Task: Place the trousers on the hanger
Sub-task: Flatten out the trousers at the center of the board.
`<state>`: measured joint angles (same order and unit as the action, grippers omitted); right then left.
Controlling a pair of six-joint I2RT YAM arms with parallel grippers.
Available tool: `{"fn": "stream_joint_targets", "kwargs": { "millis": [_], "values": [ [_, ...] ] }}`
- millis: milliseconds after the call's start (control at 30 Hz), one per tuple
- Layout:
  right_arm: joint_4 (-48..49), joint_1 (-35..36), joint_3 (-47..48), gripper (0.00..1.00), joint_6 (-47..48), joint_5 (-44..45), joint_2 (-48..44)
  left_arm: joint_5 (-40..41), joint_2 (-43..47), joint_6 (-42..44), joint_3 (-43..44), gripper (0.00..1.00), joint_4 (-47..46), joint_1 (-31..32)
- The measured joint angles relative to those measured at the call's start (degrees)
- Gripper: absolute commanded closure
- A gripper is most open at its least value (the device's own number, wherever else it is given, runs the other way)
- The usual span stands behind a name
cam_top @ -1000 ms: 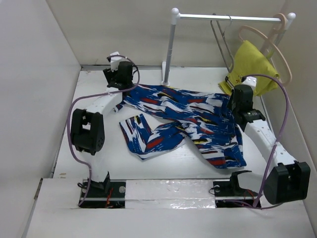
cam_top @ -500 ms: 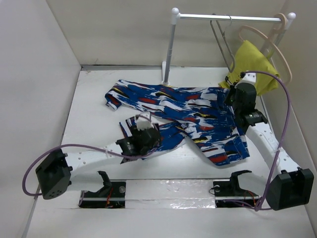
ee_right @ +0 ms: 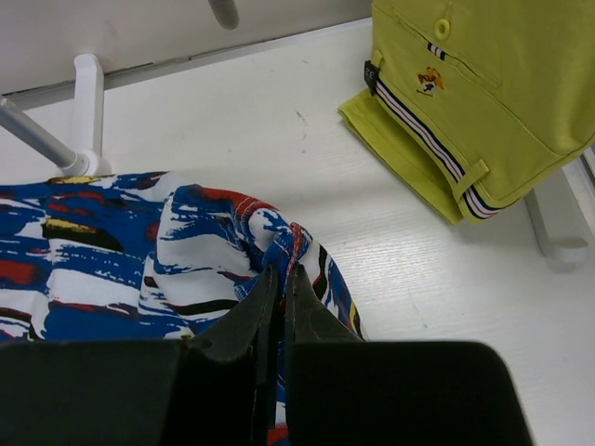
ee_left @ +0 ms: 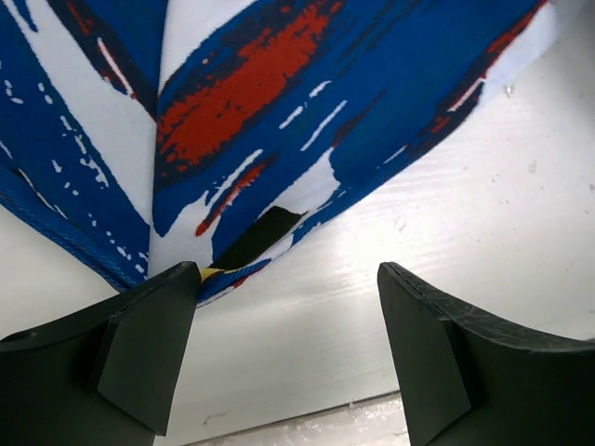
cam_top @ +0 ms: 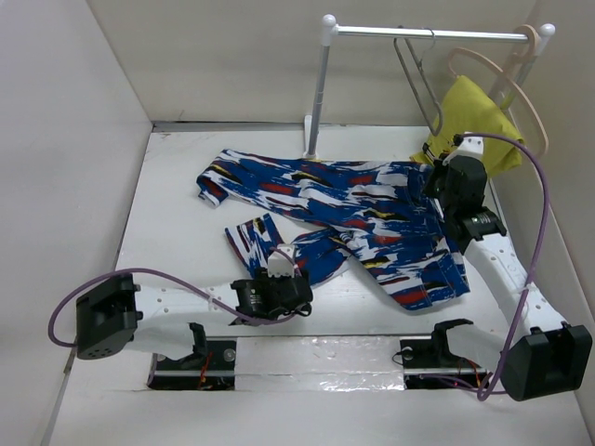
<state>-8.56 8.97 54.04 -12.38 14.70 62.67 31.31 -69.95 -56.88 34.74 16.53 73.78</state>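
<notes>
Top external: the trousers [cam_top: 344, 209] are lying spread across the table [cam_top: 172, 186], far leg now stretching out toward the left wall, near leg folding back on itself toward the front edge; vs. a sec ago the far leg is lying flatter and longer, no longer bunching under the left arm. The hanger [cam_top: 416, 74] is hanging untouched on the rail [cam_top: 418, 34] at the back, well apart from the cloth, w/ the yellow garment [cam_top: 474, 125] and beige hanger [cam_top: 530, 102] beside it; so the task proper is not yet starting, I'm judging this as prep / straightening.

The left arm is the big mover: it is swinging from the far-left leg end round to the front, now reaching low along the near edge. The right arm is barely shifting, staying at the waist end by the yellow garment.

The left gripper [cam_top: 279, 293] is sitting at the hem of the folded near leg; in the left wrist view its jaws are standing wide apart, nothing between them, printed edge lying just by the left finger [ee_left: 149, 344], bare table under the gap. Prob. lining up a pinch on that hem.

The right gripper [ee_right: 276, 279] is squeezing narrow on a raised fold of waistband, holding it up off the table.
</notes>
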Motion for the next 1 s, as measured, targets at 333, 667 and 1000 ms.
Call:
{"fn": "stream_joint_targets", "kwargs": {
  "millis": [333, 667, 1000],
  "values": [
    [0.0, -0.5, 0.0, 1.00, 0.0, -1.4, 0.0, 7.3, -12.5, 0.4, 2.5, 0.75, 0.1, -0.3],
    [0.1, -7.5, 0.0, 1.00, -0.1, -1.8, 2.0, 15.0, -8.1, -12.8, 13.9, 1.00, 25.4, 7.3],
    [3.8, -15.0, 0.1, 1.00, -2.7, 0.8, 13.7, 14.1, 31.5, -12.8, 16.9, 1.00, 37.4, 10.2]
  ]
}}
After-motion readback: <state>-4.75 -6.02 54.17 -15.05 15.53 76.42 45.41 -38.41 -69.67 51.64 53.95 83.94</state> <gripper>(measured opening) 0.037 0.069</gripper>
